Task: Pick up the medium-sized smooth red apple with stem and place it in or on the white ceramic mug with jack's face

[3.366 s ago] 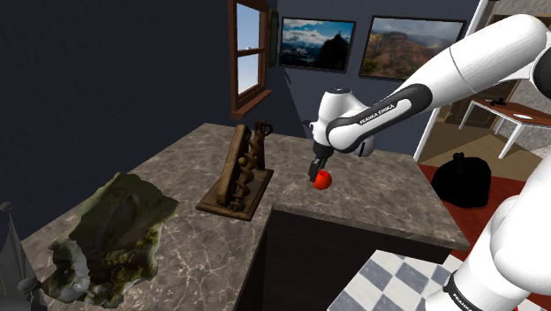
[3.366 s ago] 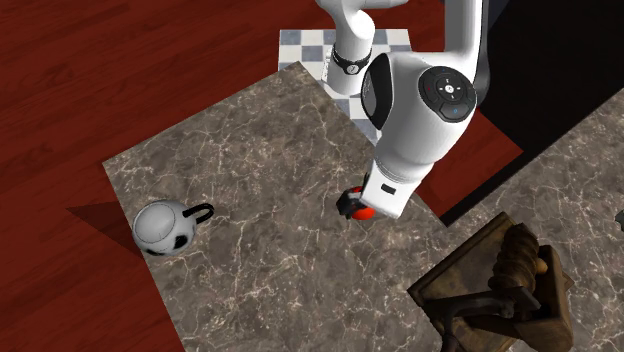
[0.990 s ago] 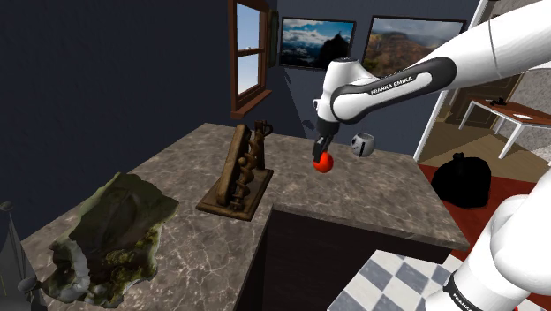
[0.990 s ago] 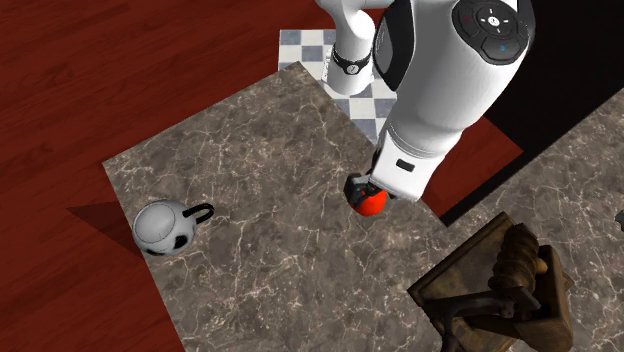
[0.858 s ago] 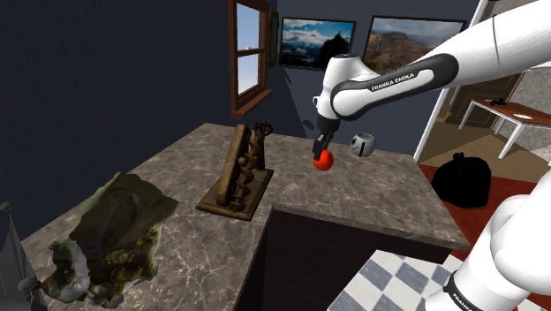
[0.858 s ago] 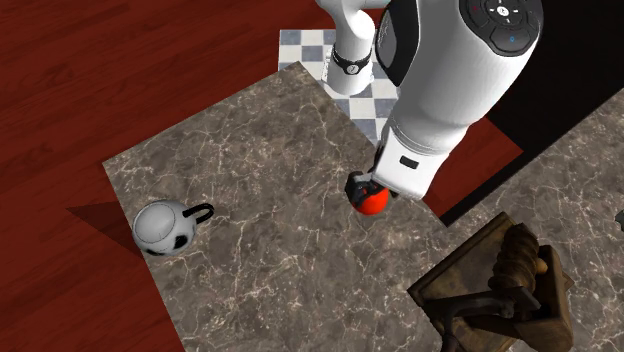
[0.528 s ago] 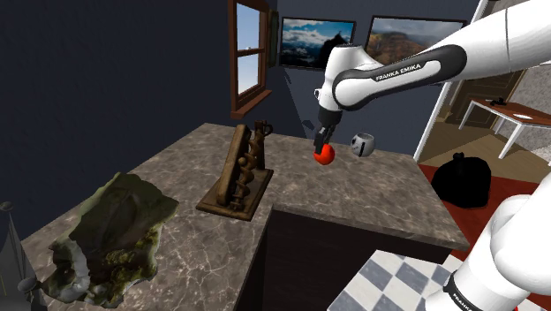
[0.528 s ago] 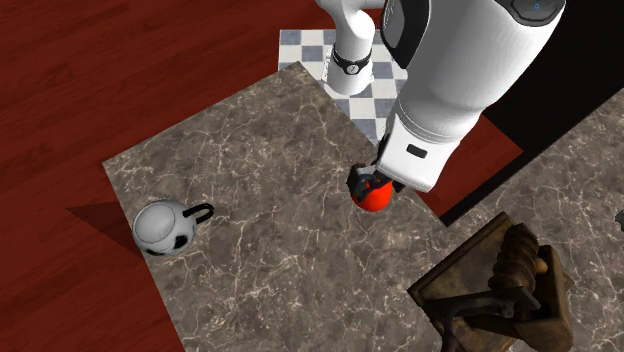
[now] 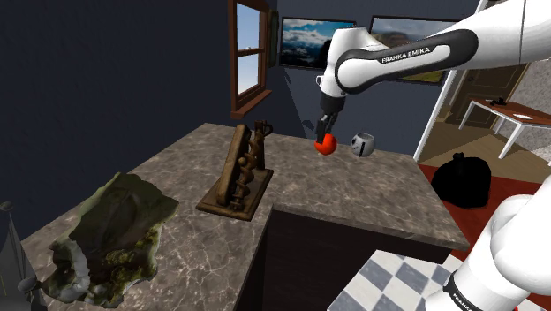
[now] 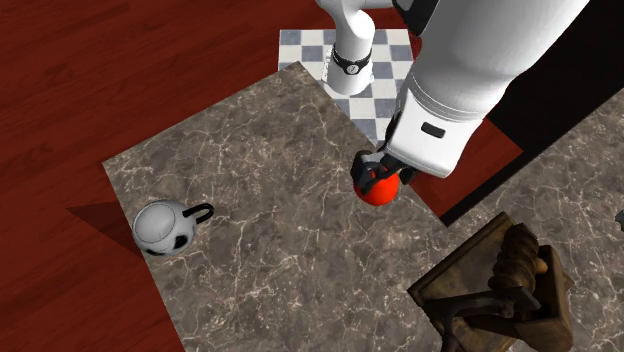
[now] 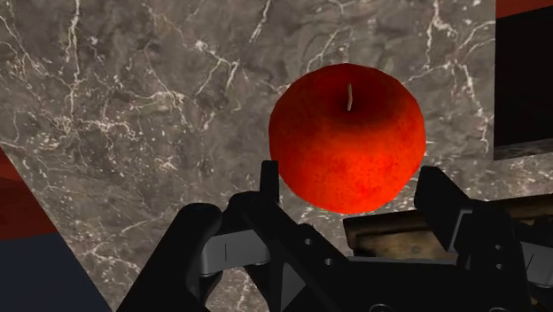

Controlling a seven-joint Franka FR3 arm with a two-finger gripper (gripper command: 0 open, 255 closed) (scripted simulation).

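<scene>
Red apple [image 11: 347, 135] with a pale stem pinched between the 2 fingers of the black claw [image 10: 378, 180], held in the air above the grey marble surface [image 10: 250, 140], white mug [image 10: 163, 227] with black handle near the surface's edge, well apart from the apple

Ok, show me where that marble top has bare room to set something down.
The widest bare stretch of marble top lies between the mug and the apple held in the gripper. In the shoulder view, bare marble also separates the wooden carving from the mossy lump. It is crowded right around the carving.
</scene>
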